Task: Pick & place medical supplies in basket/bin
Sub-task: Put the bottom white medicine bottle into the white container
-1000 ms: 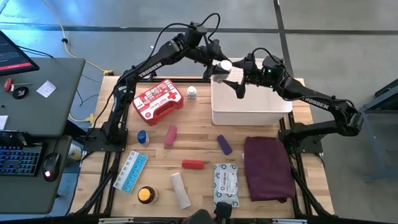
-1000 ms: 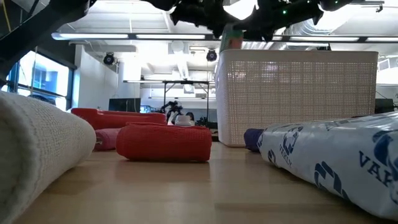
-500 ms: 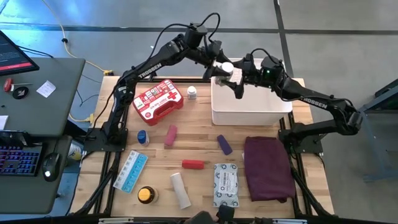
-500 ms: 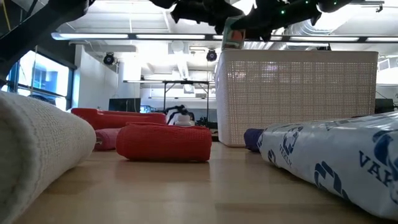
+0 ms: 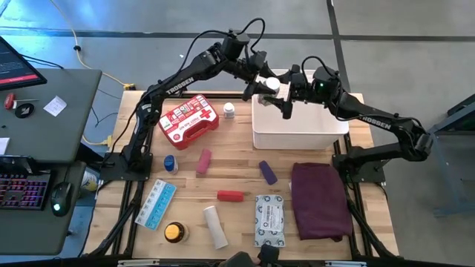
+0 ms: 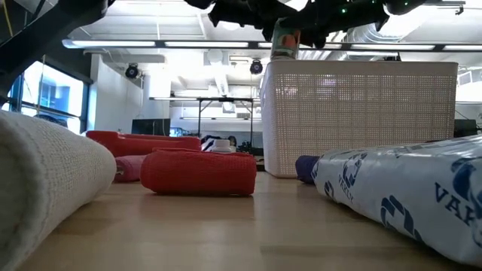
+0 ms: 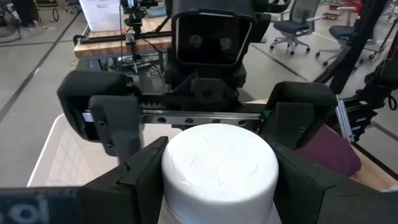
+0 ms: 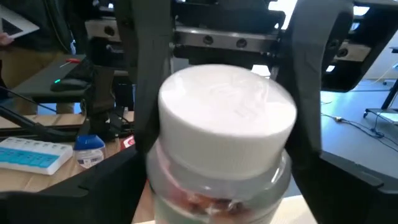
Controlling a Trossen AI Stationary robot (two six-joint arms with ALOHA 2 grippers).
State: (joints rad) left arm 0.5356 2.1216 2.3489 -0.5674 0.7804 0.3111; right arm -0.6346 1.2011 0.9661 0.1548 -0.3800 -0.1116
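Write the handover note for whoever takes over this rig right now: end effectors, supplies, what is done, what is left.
Left end effector: shut on white-capped bottle, above the basket at its left rim.
Right end effector: open, straddling that bottle.
Done: no supply seen inside the basket.
Left: bottle to drop; on the table lie red case, small white bottle, blue-capped bottle, pink tube, purple tube, red tube, pill strip, tin, roll, packet.

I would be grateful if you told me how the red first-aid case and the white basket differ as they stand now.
The first-aid case is red with a red cross on a white label and lies closed and low; the basket is white, open-topped and stands much taller. The case is solid-sided, while the basket has fine lattice walls. The case has nothing above it; a white-capped bottle hangs over the basket's rim between both grippers. Both rest on the wooden table, side by side.
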